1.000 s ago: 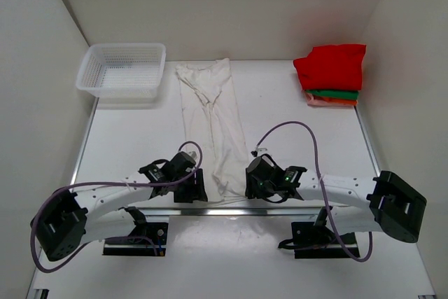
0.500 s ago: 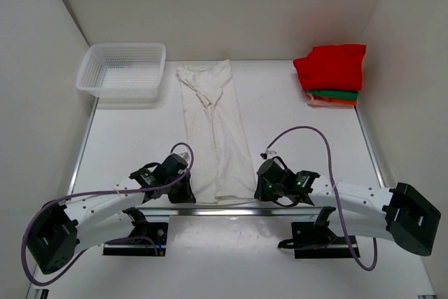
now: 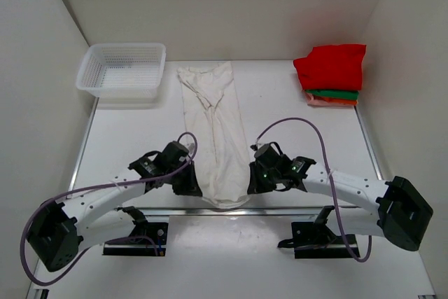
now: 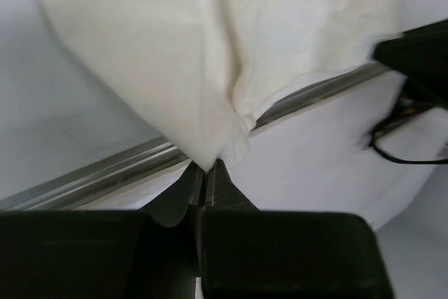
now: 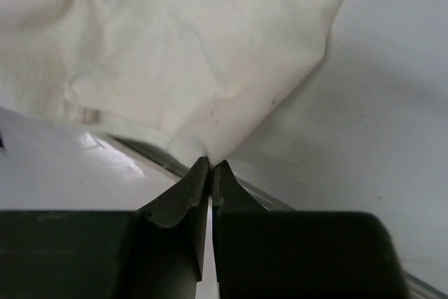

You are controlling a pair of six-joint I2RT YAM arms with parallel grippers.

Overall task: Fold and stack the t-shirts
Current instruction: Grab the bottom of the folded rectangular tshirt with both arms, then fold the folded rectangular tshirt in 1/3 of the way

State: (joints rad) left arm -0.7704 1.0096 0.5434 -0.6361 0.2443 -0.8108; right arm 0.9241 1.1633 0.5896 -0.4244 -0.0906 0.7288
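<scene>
The cream t-shirt (image 3: pixel 213 124) lies lengthwise down the middle of the surface (image 3: pixel 133 145), a long narrow wrinkled strip. Its far end rests near the back wall and its near end reaches the metal rail (image 3: pixel 168 210) at the front edge. From my remote seat, I see both near corners of the shirt pinched. The left fingers (image 3: pixel 190 185) are closed tight on the left corner, and the right fingers (image 3: pixel 253 183) are closed tight on the right one. The hem sags in a shallow curve between them, over the rail.

In the left wrist view, the left fingers (image 4: pixel 198 177) meet with only a sliver of cloth (image 4: pixel 210 54) between their tips. The rail (image 4: pixel 91 173) runs slantwise beneath the fabric. In the right wrist view, the right fingers (image 5: pixel 201 176) grip a rolled edge of the same cloth (image 5: pixel 196 54), which spreads away from the tips in soft folds.

At the far right corner of the surface sits a folded stack, well apart from the cream shirt. The red t-shirt (image 3: pixel 331 66) is on top, the green t-shirt (image 3: pixel 336 94) is under it, and the salmon-pink t-shirt (image 3: pixel 327 102) is at the bottom. A white mesh basket (image 3: pixel 122 68) stands at the far left corner.
</scene>
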